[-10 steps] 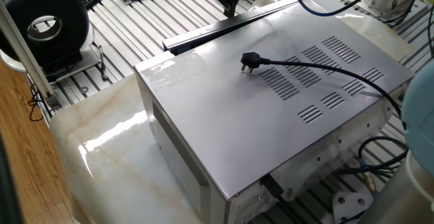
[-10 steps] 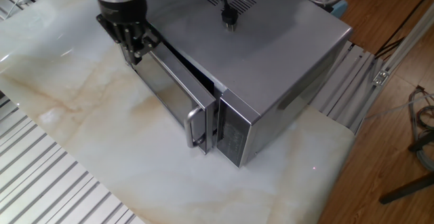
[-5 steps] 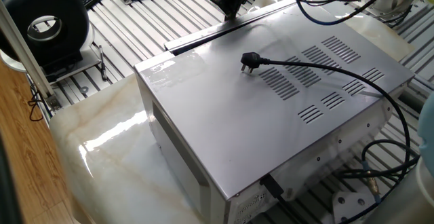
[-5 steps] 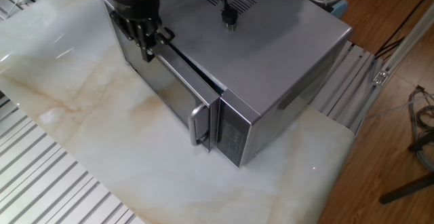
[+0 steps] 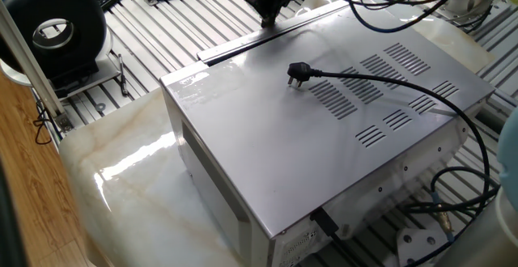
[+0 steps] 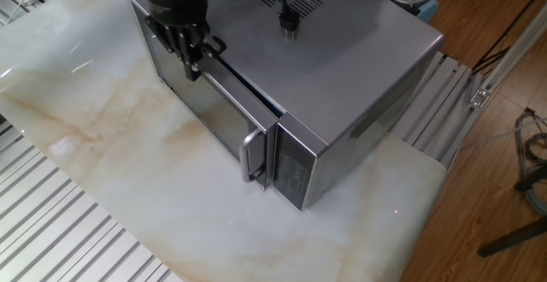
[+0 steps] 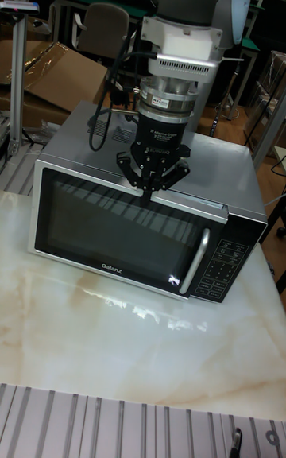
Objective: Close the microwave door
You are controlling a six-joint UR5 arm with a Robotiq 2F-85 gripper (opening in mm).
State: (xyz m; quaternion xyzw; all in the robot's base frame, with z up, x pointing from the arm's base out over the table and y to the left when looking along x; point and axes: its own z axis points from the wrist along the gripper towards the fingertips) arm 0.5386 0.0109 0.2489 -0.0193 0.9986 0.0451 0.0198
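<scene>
Jaws drawn together, gripping nothing, tips of the gripper pressed on the top edge of the one microwave door, a narrow gap remaining; one microwave on marble worktop, one plug on top

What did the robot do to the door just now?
The gripper pushed the door in toward the microwave, so the gap at the handle side shrank to almost shut. The microwave and the plug on top stayed put.

surface: marble-look table | on it: microwave
</scene>
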